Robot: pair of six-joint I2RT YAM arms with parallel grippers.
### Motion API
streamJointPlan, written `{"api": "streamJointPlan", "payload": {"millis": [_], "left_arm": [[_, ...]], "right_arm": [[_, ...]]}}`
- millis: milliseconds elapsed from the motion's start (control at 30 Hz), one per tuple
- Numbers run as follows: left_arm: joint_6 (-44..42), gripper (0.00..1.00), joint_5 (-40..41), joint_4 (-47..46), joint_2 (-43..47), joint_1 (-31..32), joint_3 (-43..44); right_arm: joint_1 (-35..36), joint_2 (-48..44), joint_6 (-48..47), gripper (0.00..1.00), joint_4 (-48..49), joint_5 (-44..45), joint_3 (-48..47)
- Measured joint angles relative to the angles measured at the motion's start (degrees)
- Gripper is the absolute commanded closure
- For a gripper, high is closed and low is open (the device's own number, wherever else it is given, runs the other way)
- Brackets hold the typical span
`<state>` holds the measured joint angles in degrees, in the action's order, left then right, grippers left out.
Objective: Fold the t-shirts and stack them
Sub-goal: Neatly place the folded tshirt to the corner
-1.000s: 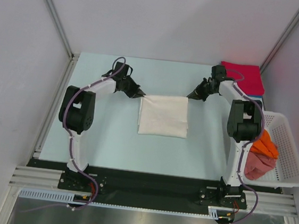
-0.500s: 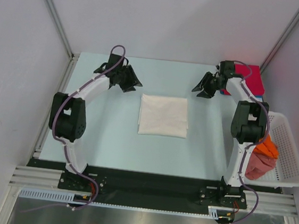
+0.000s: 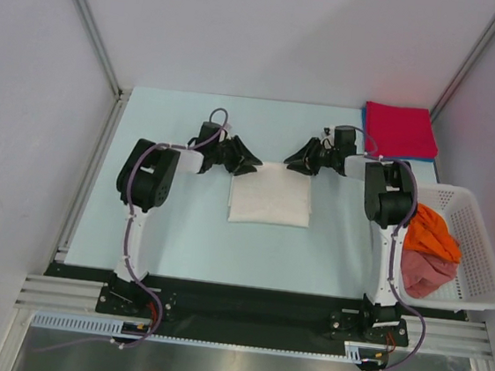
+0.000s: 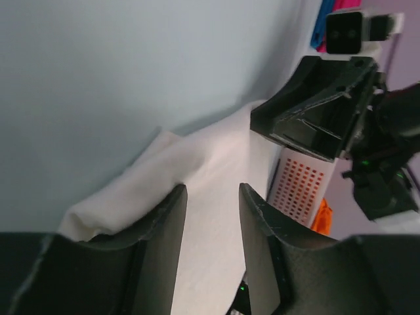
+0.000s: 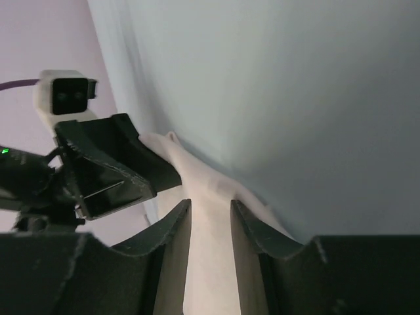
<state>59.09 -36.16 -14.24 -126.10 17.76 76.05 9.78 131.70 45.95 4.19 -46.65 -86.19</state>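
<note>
My grippers sit open at the white tee's far corners.
My left gripper (image 3: 254,162) and right gripper (image 3: 291,164) are both released, fingers parted over the far edge of the folded white tee (image 3: 270,195) at mid-bench (image 3: 173,222). A red tee (image 3: 399,129) lies at the far right. The basket (image 3: 480,263) holds orange (image 3: 433,233) and pink (image 3: 424,271) tees. From above, my grippers hide the white tee's far corners.

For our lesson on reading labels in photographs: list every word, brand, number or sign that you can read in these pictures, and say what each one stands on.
No text can be read in any view.
The white t-shirt lies folded with only plain cloth facing up and no print showing.
The red t-shirt is plain.
The basket shows bare lattice with no label.
</note>
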Motion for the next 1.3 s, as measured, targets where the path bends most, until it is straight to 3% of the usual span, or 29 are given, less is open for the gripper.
{"api": "streamJointPlan", "payload": {"millis": [167,367,567,667,833,933,1067,1300], "left_arm": [[0.90,0.55,-2.80,1.51,-6.23,-3.13,8.15],[-2.40,0.51,-1.60,6.19,-6.45,-6.05,9.64],[-10.08,0.50,1.57,17.59,1.03,-6.93,9.29],[-12.85,0.49,3.08,20.11,10.54,-6.47,4.59],[-14.14,0.49,4.02,19.10,25.07,-2.05,-5.14],[-13.88,0.49,3.15,16.24,28.02,2.47,-11.10],[-12.85,0.50,1.44,14.03,25.31,6.60,-16.81],[-12.90,0.52,0.92,11.69,17.33,5.42,-17.75]], "right_arm": [[-1.99,6.64,3.10,0.63,2.34,-3.67,-6.29],[-3.85,8.35,0.50,0.62,-2.29,-3.69,-10.69],[-6.38,6.45,-7.32,0.55,-16.68,0.70,-14.95],[-7.21,1.75,-11.72,0.49,-24.85,5.44,-14.49],[-7.43,-12.31,-16.50,0.42,-30.42,10.21,-7.58],[-6.51,-20.46,-17.53,0.44,-28.83,9.46,0.02],[-2.34,-25.22,-17.40,0.67,-24.11,3.80,10.82],[5.29,-19.61,-13.68,0.75,-12.26,-4.17,26.47]]}}
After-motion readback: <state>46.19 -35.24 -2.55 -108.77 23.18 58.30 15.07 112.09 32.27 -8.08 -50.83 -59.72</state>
